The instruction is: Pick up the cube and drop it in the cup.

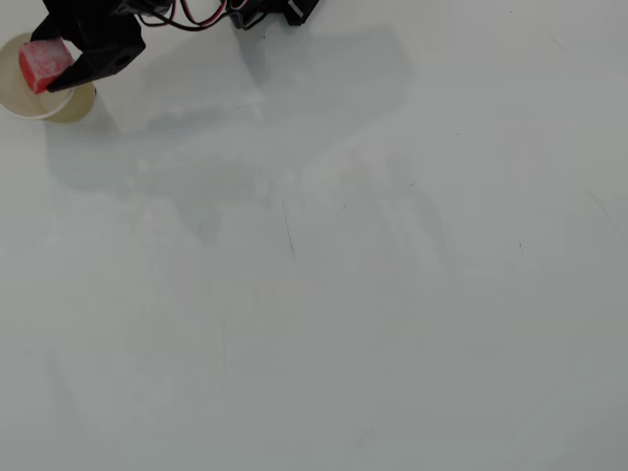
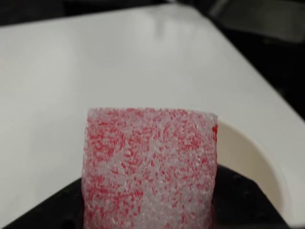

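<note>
1. In the overhead view the arm is cut off by the top edge; the cup (image 1: 39, 103) at about ten o'clock is partly covered by the gripper (image 1: 49, 67).
2. The white table (image 1: 343, 324) lies bare, faintly scuffed and shadowed.
3. The gripper is clamped on the cube (image 1: 44, 63), held over the cup's mouth; the wrist view shows the cube (image 2: 150, 167) filling the foreground, with the cup rim (image 2: 257, 157) at three o'clock.
</note>
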Motion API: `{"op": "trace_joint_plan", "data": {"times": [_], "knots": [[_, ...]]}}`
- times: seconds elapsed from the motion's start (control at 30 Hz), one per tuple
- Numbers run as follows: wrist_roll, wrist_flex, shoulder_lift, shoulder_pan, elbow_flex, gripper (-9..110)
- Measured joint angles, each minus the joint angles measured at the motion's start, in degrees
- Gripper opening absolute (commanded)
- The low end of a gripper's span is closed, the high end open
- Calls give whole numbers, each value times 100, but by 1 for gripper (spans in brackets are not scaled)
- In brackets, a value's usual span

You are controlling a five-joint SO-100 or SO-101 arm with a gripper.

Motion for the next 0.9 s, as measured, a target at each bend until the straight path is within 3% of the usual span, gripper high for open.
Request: {"op": "trace_joint_plan", "data": {"times": [0.9], "knots": [[9,-105,-492,229,-510,4]]}}
